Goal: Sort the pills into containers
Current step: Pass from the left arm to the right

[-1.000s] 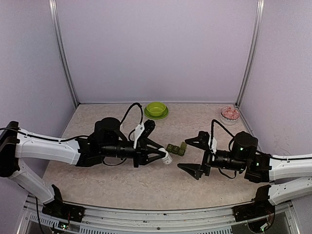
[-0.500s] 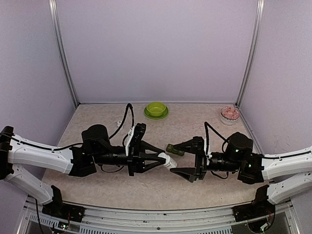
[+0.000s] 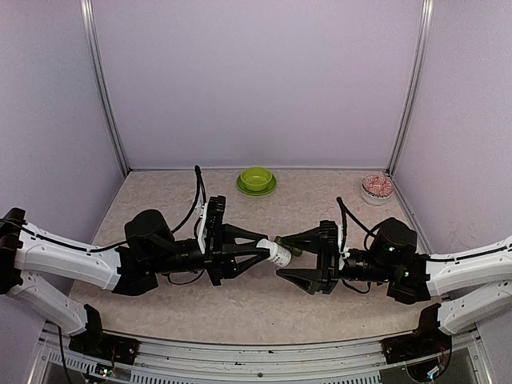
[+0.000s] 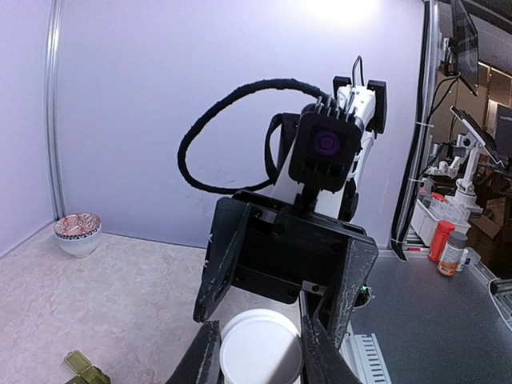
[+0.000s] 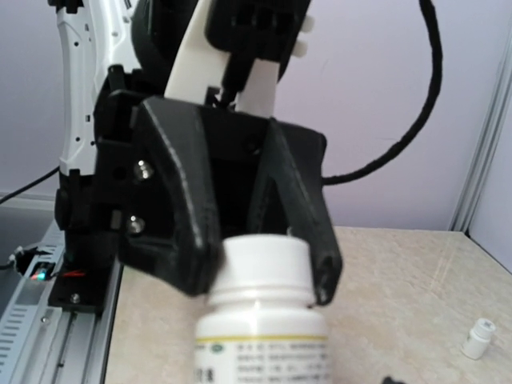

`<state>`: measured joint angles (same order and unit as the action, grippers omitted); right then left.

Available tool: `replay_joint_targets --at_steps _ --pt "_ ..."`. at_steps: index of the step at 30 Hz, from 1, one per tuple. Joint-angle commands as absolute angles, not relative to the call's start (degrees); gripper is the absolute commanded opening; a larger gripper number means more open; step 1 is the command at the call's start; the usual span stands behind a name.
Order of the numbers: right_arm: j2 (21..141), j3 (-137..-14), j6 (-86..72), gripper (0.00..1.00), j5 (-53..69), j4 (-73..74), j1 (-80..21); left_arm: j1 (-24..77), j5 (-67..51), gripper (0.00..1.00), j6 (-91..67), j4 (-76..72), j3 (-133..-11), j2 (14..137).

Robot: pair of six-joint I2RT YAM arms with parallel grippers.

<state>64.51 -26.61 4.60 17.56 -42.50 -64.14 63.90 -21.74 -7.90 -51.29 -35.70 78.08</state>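
My left gripper (image 3: 268, 248) is shut on the cap end of a white pill bottle (image 3: 279, 254), held tilted above the table's middle. In the right wrist view the bottle (image 5: 260, 320) fills the foreground, its cap pinched between the left fingers (image 5: 180, 208). My right gripper (image 3: 280, 257) faces it, open, with a jaw on either side of the bottle and gaps showing. The left wrist view shows those fingers (image 4: 220, 256) spread wider than the bottle (image 4: 260, 352). The dark green container (image 3: 290, 245) lies just behind, partly hidden; it also shows as the container (image 4: 84, 370). No pills are visible.
A lime green bowl (image 3: 256, 180) stands at the back centre. A red-patterned bowl (image 3: 377, 186) sits at the back right. A small white bottle (image 5: 478, 338) stands on the table behind the left arm. Purple walls close in three sides.
The right arm has moved toward the left one over the table's middle. The left carried the bottle upward. The right gripper's jaws have narrowed around the bottle.
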Motion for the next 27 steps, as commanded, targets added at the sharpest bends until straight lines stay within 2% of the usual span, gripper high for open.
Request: replay_joint_targets --at_steps 1,15,27 --pt "65.8 -27.7 3.4 0.65 17.3 -46.0 -65.0 64.5 -20.5 0.12 -9.0 -56.1 -35.1 78.9" --pt "66.8 -28.3 3.2 0.53 15.9 -48.1 -65.4 65.0 -21.0 0.12 -9.4 -56.8 -35.8 80.3" --pt "66.9 -28.9 3.7 0.28 14.5 -46.6 -65.4 65.0 -20.8 0.12 -9.5 -57.0 -36.2 81.1"
